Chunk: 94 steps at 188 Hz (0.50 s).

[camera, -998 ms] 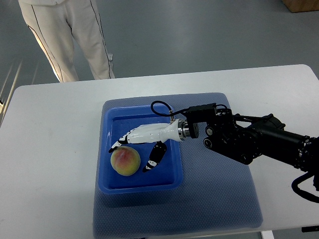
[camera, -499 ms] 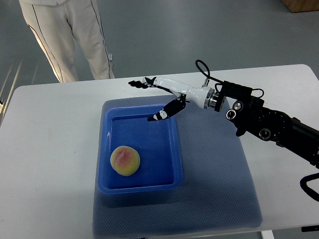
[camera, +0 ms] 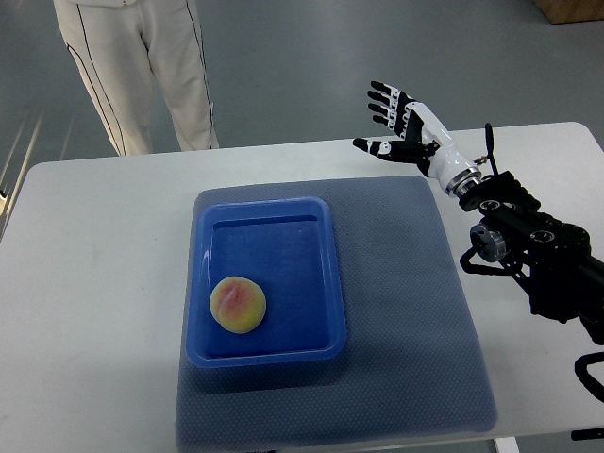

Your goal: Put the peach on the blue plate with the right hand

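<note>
A yellow-pink peach (camera: 237, 305) lies in the near left part of the blue tray-like plate (camera: 321, 274). My right hand (camera: 398, 118) is lifted above the table's far edge, well to the right of the plate. Its fingers are spread and it holds nothing. Its black arm (camera: 528, 241) comes in from the right edge. The left arm does not show.
The plate rests on a blue-grey mat (camera: 415, 321) on a white table (camera: 94, 283). A person in light trousers (camera: 151, 66) stands beyond the table's far left edge.
My right hand rose and swung back to the right, past the plate's far edge. The peach has stayed where it lay.
</note>
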### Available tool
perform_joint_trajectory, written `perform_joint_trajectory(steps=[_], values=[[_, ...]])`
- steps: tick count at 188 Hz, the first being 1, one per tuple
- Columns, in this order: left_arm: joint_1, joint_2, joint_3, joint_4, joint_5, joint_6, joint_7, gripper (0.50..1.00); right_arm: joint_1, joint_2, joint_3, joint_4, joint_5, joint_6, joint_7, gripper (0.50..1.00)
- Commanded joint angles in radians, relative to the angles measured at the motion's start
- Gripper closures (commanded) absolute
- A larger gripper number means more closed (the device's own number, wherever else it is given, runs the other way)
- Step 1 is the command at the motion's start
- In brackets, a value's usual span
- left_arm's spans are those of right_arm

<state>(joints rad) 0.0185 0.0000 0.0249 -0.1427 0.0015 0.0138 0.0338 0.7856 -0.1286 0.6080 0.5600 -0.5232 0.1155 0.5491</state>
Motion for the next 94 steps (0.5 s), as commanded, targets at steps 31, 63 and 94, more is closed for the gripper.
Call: perform_joint_trajectory(steps=[31,63,94], values=[[0.000,0.000,0.000,0.000,0.000,0.000,0.000,0.500,-0.057,0.009,-0.002,0.000,0.272,-0.036,-0.075,0.570],[0.000,0.000,0.000,0.000,0.000,0.000,0.000,0.500,-0.078,0.040,0.001,0.000,0.287,-0.088,-0.069,0.570],[0.000,0.000,0.000,0.000,0.000,0.000,0.000,0.500,-0.075,0.038,0.002,0.001,0.287,-0.093,-0.061,0.570]])
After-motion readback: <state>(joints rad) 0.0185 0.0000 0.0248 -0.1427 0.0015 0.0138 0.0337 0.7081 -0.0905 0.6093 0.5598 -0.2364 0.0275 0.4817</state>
